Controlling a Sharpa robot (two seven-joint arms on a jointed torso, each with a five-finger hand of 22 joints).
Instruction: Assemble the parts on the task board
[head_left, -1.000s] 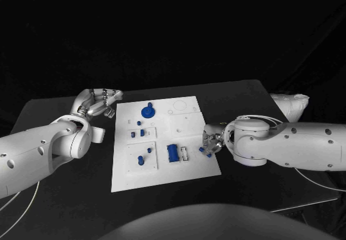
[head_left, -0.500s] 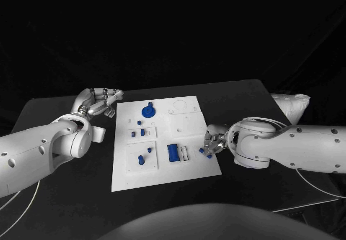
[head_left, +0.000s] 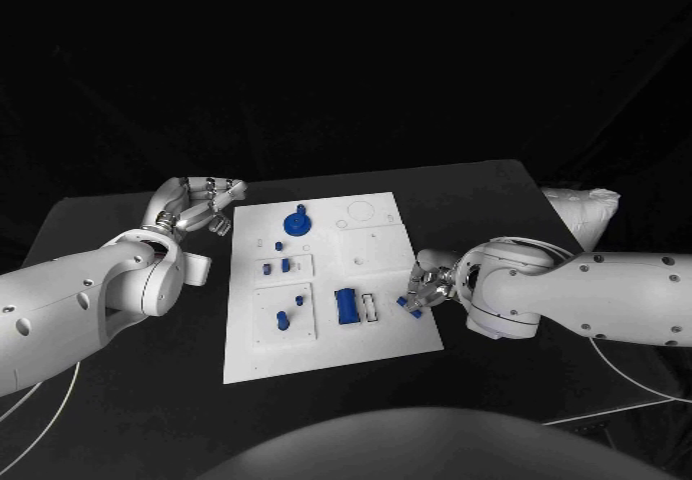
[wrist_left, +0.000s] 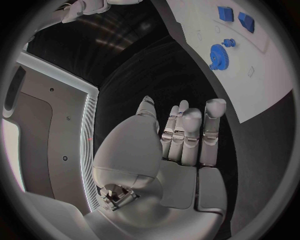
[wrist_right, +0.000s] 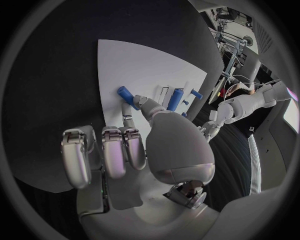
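Black surface (head_left: 130, 215) under everything, w/ thin pale cables (head_left: 635, 370), prob. wiring, trailing across its near corners; dark backdrop behind.

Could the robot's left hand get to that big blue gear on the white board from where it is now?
Probably yes. The left hand sits just off the task board's edge, holding nothing, and the blue gear lies close by with nothing visible between them.

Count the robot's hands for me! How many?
2. The left hand is beside the board's far left corner. The right hand is at the board's right edge, by a blue part.
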